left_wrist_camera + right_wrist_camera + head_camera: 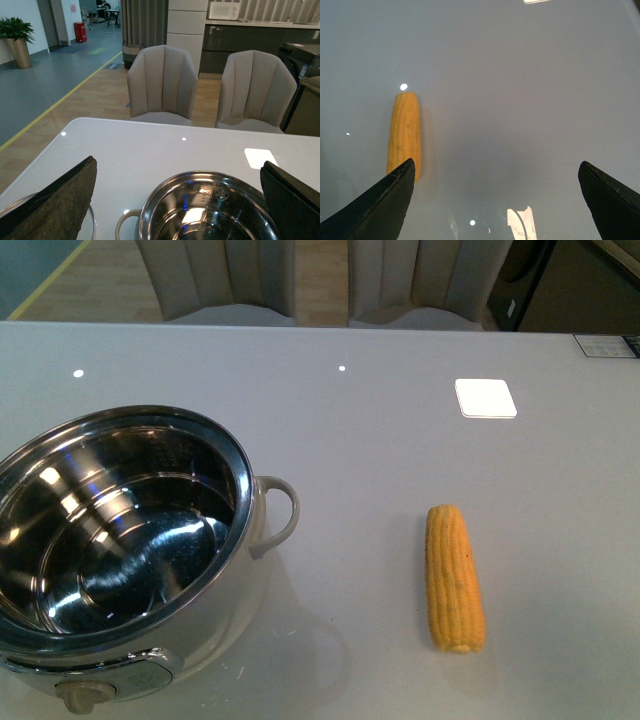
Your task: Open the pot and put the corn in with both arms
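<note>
One Cob on the Table, Pot Open, Both Grippers Wide

One corn cob (455, 580) lies on the grey table (400, 440), well to the right of the pot (238, 590) and apart from it. It lies roughly lengthwise away from the robot, with its narrower end farther off. The pot stands at the front left with its steel inner bowl (130, 540) uncovered, showing only reflections. Its looped handle (283, 510) points toward the corn, and its knob (80, 697) faces the robot.

The left gripper (178, 161) hangs above the pot with its jaws spread wide and holds nothing. A round, metal-edged thing (91, 220) shows partly behind one finger; what it is cannot be told. The right gripper (497, 162) is likewise spread wide and empty above the table. The cob lies ahead of it, off toward one finger and untouched.

A bright white square (486, 398) shows on the far tabletop. Two beige chairs (162, 82) stand beyond the table's edge.
</note>
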